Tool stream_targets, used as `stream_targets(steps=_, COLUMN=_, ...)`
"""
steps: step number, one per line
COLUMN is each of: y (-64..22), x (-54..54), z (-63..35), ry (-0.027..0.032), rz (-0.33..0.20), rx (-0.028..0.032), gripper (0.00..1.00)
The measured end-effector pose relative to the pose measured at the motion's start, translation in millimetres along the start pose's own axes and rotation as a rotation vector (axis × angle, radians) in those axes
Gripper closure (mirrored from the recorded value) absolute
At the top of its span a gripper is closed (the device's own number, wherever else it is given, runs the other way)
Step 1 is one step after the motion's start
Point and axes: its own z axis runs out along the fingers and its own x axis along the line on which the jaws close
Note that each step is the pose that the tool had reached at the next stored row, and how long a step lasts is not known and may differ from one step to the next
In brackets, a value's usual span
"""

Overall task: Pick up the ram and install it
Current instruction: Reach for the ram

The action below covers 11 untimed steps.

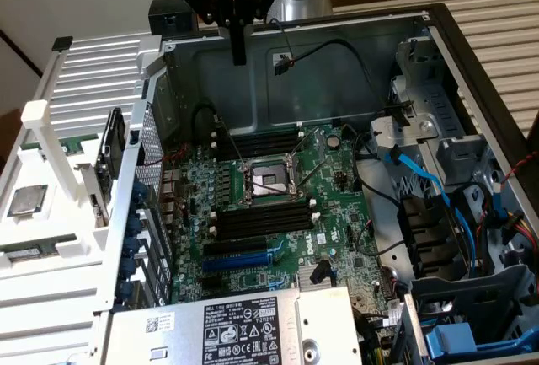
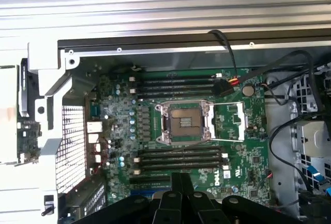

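The ram [image 1: 25,253], a dark-green stick with a white label, lies in the white holder [image 1: 50,213] at the exterior view's left, outside the case. My gripper [image 1: 240,55] hangs high over the back of the open computer case, far from the ram, with its fingers pressed together and nothing between them. In the wrist view the gripper [image 2: 181,176] points down at the motherboard [image 2: 243,151]. Long black slots with white clips [image 1: 257,217] run on both sides of the processor socket [image 1: 268,181]. In the wrist view, a green board [image 2: 28,133] sits by the holder; I cannot tell if it is the ram.
A silver processor chip [image 1: 27,201] rests on the white holder. A black cable [image 1: 337,49] loops across the case's back wall. Blue and black cables [image 1: 421,179] and drive bays crowd the exterior view's right. The power supply [image 1: 236,327] covers the near part of the case.
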Motion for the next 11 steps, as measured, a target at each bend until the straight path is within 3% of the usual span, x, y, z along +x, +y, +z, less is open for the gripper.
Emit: stream_targets(steps=11, y=-3.8, x=54.3, z=-1.2, ry=0.0, rz=0.0, rx=0.0, gripper=0.9)
